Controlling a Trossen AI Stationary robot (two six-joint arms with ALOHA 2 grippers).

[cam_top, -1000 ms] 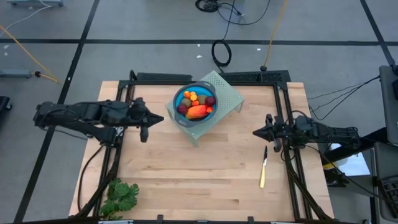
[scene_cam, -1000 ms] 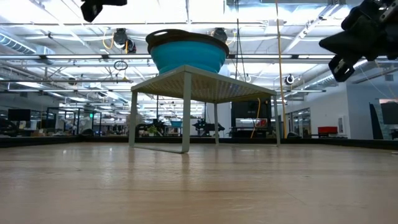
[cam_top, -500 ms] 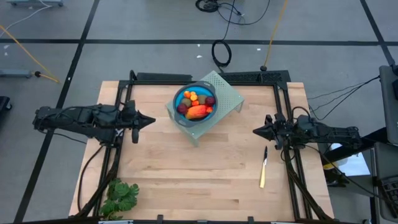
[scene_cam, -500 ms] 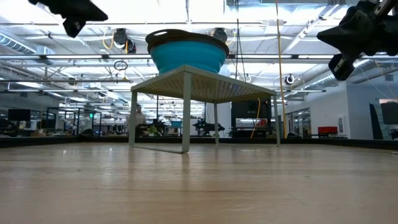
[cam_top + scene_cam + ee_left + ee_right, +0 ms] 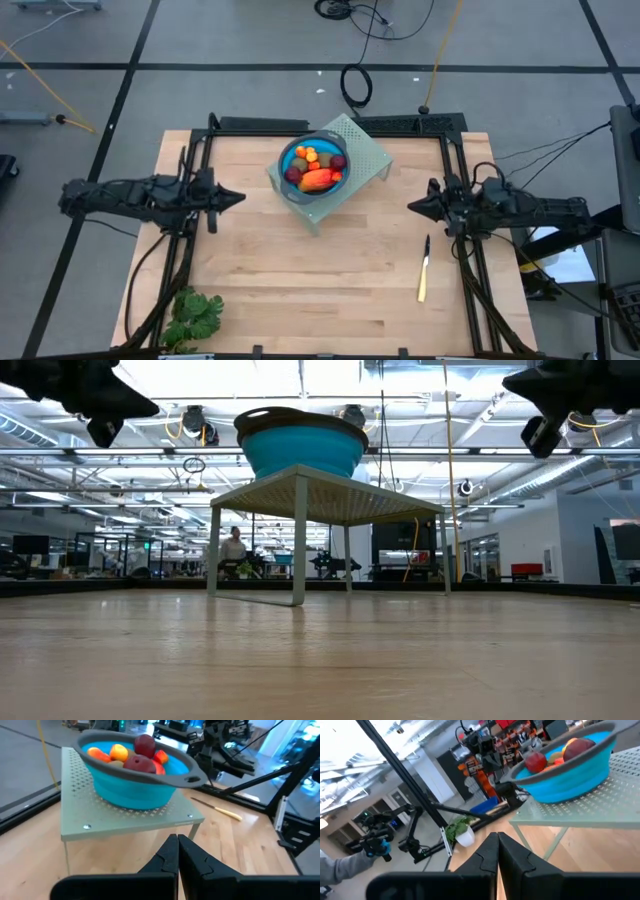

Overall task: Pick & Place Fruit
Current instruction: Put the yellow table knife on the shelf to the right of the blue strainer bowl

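Sitting in a blue bowl (image 5: 313, 166) is all the fruit (image 5: 317, 171), and that bowl is up on a little pale green perforated stand (image 5: 362, 152) toward the far side of the counter (image 5: 300, 280). You can make out a long orange-red piece, a couple of dark red balls and some small orange bits piled together in there.

Both arms are parked off to the sides, holding nothing. Left gripper (image 5: 236, 197) has its jaws pinched fully together, tips pointing at the stand, with bare counter between the jaws and the stand's near edge. In its wrist view the jaws meet in a thin seam, and the bowl sits straight ahead and a bit above them.

Right gripper (image 5: 412, 210) is the same deal, jaws pressed together, pointing back toward the stand from the other side, a short way off it. A yellow-handled knife (image 5: 423, 269) lies flat on the counter just off the jaws, toward the front edge, not touching them.

Leafy green bunch (image 5: 192, 316) is down at the front corner on the left arm's side, well apart from those jaws.

From the low view both grippers hang above counter level, about as high as the bowl.
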